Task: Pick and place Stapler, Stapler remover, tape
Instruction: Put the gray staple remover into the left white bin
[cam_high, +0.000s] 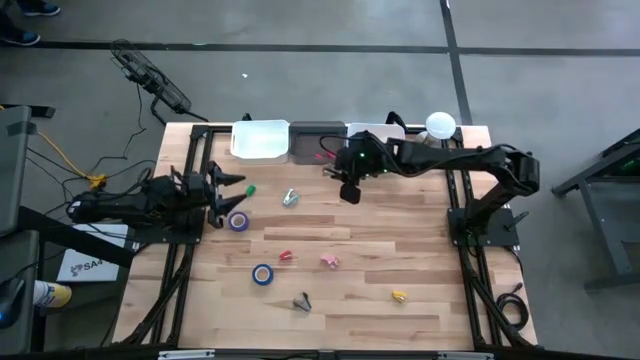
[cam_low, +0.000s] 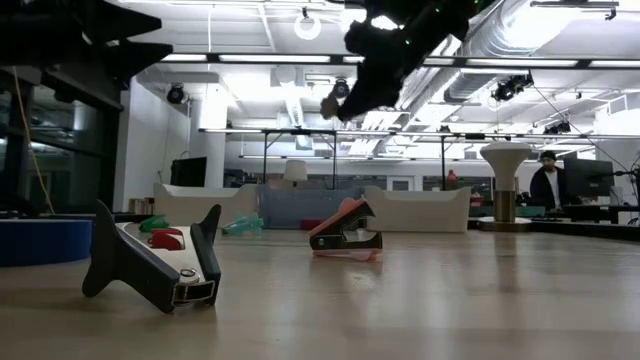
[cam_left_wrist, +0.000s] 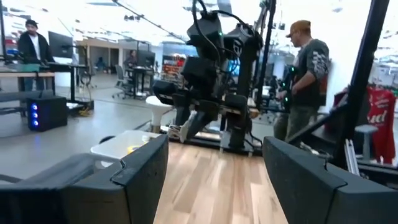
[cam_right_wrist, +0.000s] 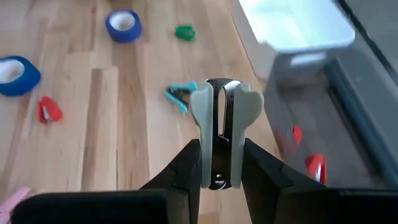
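Observation:
My right gripper (cam_high: 350, 192) hangs over the table's far middle, just in front of the bins, shut on a pale grey stapler remover (cam_right_wrist: 221, 124). Below it on the wood lie a teal stapler remover (cam_right_wrist: 181, 94), a green piece (cam_right_wrist: 184, 31) and two blue tape rolls (cam_high: 238, 221) (cam_high: 262, 274), each flat on its side. A black stapler remover (cam_low: 160, 265) rests near the front edge. My left gripper (cam_high: 238, 186) waits open at the left, above the table, with nothing between its fingers (cam_left_wrist: 143, 174). The stapler is out of view. My right gripper pinches the pale stapler remover between its two fingers (cam_right_wrist: 186, 165), which press on its two outer sides (cam_right_wrist: 204, 165) near one end. The wider end juts out past the fingertips. The fingers slant down from the table's right. The remover is lifted clear of the table.
Along the far edge stand a white bin (cam_high: 260, 138), a dark grey bin (cam_high: 318, 140) with red pieces (cam_right_wrist: 316, 167) in it, and another white bin (cam_high: 375, 130). Small red (cam_high: 286, 257), pink (cam_high: 330, 261) and yellow (cam_high: 399, 296) pieces lie mid-table. A person (cam_left_wrist: 305, 74) stands beyond the table.

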